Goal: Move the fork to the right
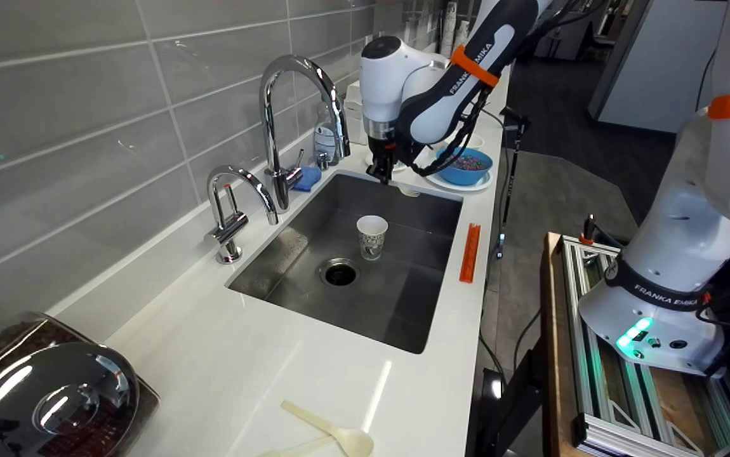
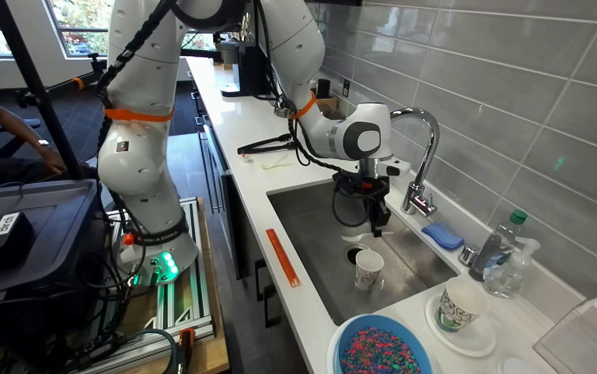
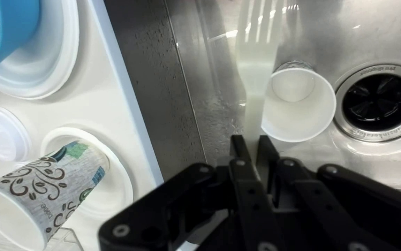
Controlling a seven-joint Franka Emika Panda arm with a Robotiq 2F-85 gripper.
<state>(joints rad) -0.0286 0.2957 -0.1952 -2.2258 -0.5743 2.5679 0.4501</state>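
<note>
The pale fork [image 3: 256, 69] points away from my gripper [image 3: 252, 148] in the wrist view, tines at the top edge. The black fingers are shut on its handle, one finger on each side. In an exterior view the fork [image 2: 356, 237] hangs roughly level over the sink, with the gripper [image 2: 379, 228] around it. In an exterior view the gripper [image 1: 379, 172] is over the sink's far edge, and part of the fork [image 1: 409, 191] shows beside it. The handle's end is hidden between the fingers.
A paper cup [image 1: 372, 238] stands in the sink [image 1: 397, 304] near the drain. A blue bowl [image 2: 381, 324] of beads and a cup on a plate [image 2: 462, 332] sit beside the sink. Faucets [image 1: 305, 63] rise behind it. A pale spoon [image 1: 353, 440] lies on the counter.
</note>
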